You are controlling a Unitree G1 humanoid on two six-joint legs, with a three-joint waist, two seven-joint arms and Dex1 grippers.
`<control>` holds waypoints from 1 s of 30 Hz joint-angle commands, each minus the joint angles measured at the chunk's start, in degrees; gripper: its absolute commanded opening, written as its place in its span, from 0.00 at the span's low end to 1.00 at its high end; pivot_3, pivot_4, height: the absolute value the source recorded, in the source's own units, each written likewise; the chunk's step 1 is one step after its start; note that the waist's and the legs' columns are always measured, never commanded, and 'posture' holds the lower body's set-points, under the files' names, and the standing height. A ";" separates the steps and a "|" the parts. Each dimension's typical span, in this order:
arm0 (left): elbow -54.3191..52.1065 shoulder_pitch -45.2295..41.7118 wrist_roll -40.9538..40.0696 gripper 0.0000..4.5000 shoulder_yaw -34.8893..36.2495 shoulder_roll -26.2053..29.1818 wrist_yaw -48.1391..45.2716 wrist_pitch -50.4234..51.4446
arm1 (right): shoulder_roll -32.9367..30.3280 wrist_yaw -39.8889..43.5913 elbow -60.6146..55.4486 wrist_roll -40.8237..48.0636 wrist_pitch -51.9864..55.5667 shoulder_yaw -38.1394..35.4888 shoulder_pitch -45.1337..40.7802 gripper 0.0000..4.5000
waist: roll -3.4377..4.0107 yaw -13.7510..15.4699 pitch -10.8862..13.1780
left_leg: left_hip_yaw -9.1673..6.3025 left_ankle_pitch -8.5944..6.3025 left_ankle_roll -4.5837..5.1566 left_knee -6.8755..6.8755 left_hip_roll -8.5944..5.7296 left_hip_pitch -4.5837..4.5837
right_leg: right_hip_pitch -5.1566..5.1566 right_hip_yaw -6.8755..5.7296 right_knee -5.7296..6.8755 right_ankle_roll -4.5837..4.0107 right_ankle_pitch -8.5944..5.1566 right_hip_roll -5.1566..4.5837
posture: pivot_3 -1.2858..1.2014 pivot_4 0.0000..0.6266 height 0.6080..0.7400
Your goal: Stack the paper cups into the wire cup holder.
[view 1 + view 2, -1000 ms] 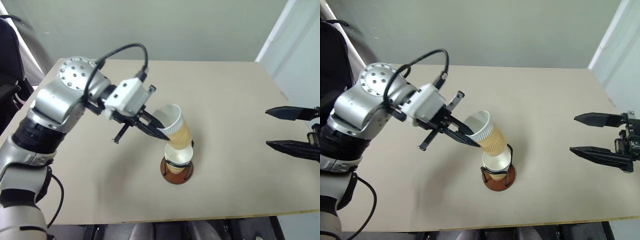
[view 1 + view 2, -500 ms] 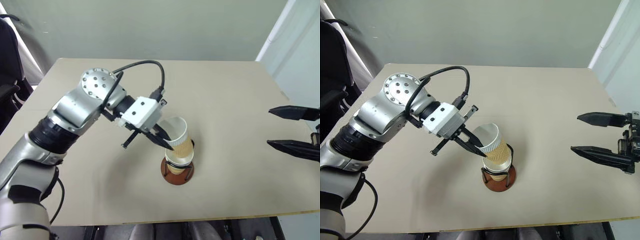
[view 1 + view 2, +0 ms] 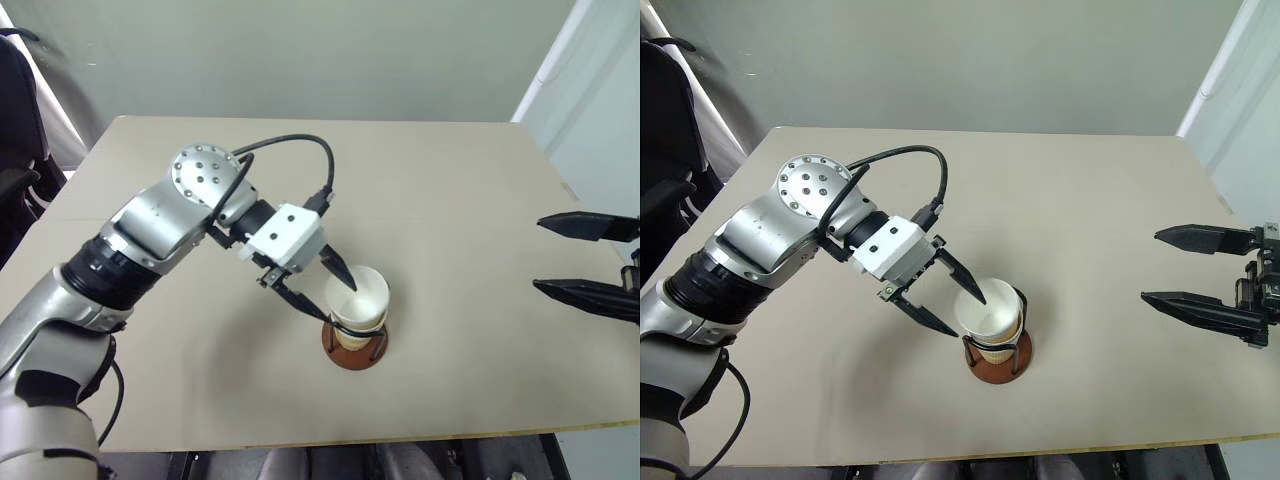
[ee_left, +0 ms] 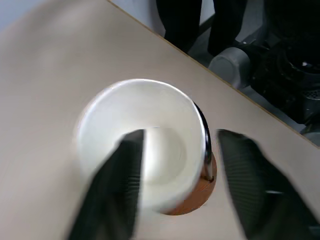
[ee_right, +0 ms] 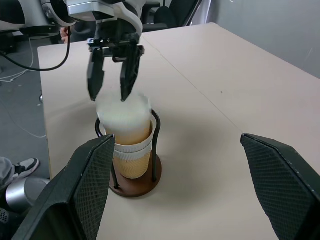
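Note:
The paper cups (image 3: pixel 362 295) stand nested in one upright stack inside the wire cup holder (image 3: pixel 352 357), near the table's front middle. The top cup's white inside faces up, and the rim of a lower cup (image 5: pixel 131 146) shows under its tan wall. My left gripper (image 3: pixel 338 303) hangs open just above and to the left of the stack. One finger reaches over the top cup's rim, the other is outside it, and nothing is held. In the left wrist view the top cup's right wall lies between the spread fingers (image 4: pixel 117 195). My right gripper (image 3: pixel 538 255) stands open at the far right, holding nothing.
The tan table (image 3: pixel 450 190) reaches back to a pale wall. Its front edge (image 3: pixel 400 437) runs close below the holder. A dark chair (image 3: pixel 665 130) stands past the left edge.
My left gripper carried the tilted cup down onto the stack, then opened and let it go. The cup now sits upright in the holder. The right gripper has not moved.

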 commanded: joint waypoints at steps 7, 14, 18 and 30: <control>5.67 -0.06 2.74 0.99 12.78 -5.23 2.86 5.25 | -0.46 1.76 1.14 -0.76 -2.97 4.01 -2.60 0.91 | 0.00 -0.17 0.00 | 0.00 -0.01 0.02 0.00 -0.01 -0.01 | 0.00 0.00 0.00 0.02 0.02 0.00 | 0.52 0.24 1.00; 11.86 17.73 -5.94 0.99 35.29 14.34 -0.59 21.87 | -1.93 9.45 9.01 -6.15 -6.92 9.39 -3.53 0.91 | 0.08 -2.01 0.03 | -0.78 -0.04 -0.14 -0.43 -0.28 0.26 | -0.27 0.44 0.02 -0.13 -0.06 0.15 | 0.52 0.24 1.00; 9.88 30.73 -6.78 0.99 42.78 20.68 -1.83 23.86 | -3.69 15.00 14.05 -9.16 -8.67 9.42 -2.76 0.91 | 0.08 -0.82 0.02 | -1.33 -0.01 -0.20 -0.75 -0.77 0.29 | -0.36 0.89 0.02 0.13 -0.22 0.06 | 0.52 0.24 1.00; 3.07 44.98 -8.82 0.99 57.33 23.61 -0.46 29.54 | -6.47 21.75 22.55 -14.02 -12.62 16.47 -9.56 0.91 | -0.07 -0.79 -0.02 | -1.22 -0.15 -0.04 -0.88 -0.94 0.58 | -0.31 1.37 0.18 0.07 -0.20 0.05 | 0.52 0.24 1.00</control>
